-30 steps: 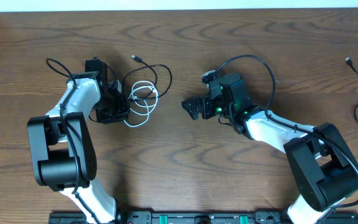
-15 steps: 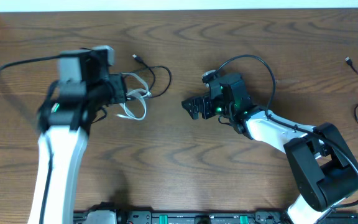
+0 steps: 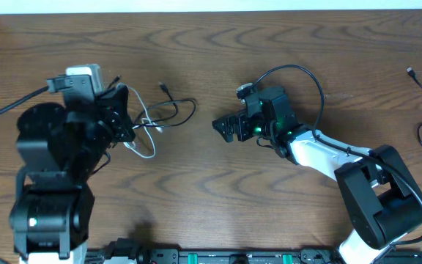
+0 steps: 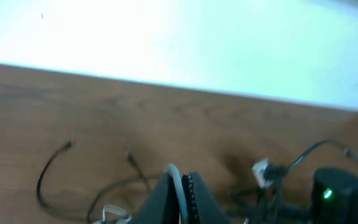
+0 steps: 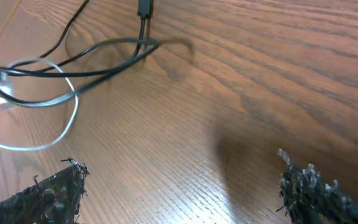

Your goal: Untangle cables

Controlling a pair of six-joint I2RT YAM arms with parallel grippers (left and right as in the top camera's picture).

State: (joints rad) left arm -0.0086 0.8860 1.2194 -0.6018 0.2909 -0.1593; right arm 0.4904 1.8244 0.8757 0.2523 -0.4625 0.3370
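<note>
Wood bench (image 3: 211,205): left fingers (image 4: 199,200) clenched on white cable (image 4: 175,180), black cable (image 5: 144,12) looped through it. Right fingers (image 5: 309,190) spread wide, empty, nearer right edge.

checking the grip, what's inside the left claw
The thin white cable sits pinched inside the shut left claw. The thin black cable trails outside it. Whether any black strand is pinched too is covered by the claw itself.
</note>
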